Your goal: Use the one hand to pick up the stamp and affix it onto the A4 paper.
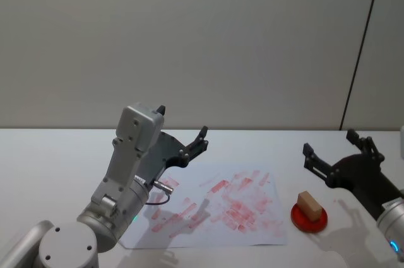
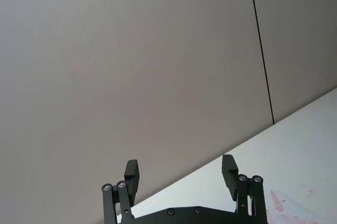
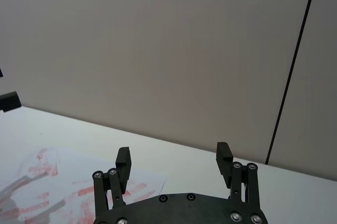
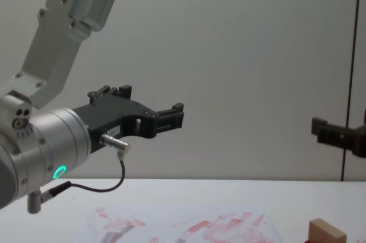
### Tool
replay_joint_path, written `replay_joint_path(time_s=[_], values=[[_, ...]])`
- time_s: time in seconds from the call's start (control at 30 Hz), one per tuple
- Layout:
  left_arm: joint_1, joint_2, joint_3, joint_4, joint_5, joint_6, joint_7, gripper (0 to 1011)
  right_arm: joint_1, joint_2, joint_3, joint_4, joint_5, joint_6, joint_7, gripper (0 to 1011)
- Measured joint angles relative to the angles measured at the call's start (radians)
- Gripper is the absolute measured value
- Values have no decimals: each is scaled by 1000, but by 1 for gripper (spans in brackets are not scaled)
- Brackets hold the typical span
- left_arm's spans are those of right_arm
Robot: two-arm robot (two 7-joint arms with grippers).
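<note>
The stamp (image 1: 308, 205), a small light-tan wooden block, stands on a round red ink pad (image 1: 309, 219) at the right of the table. Left of it lies the A4 paper (image 1: 221, 208), white and covered with red stamp marks. My right gripper (image 1: 329, 143) hovers open above and just behind the stamp, apart from it, with nothing between its fingers. My left gripper (image 1: 182, 123) is raised over the paper's far left part, also open and empty. The chest view has the stamp (image 4: 327, 232) at the bottom right and the paper (image 4: 189, 226) along the bottom.
The white table (image 1: 50, 154) runs up to a plain grey wall (image 1: 202, 41) with a dark vertical seam (image 1: 360, 53) at the right. The big silver left arm with its green light (image 4: 58, 171) looms over the table's near left.
</note>
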Motion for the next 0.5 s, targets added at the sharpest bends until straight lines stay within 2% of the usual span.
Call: replay_joint_path(time_s=[0.5], values=[[0,0,0,0,0,0,0,1002,-12,9,-8,51,-32,68,44,1001]])
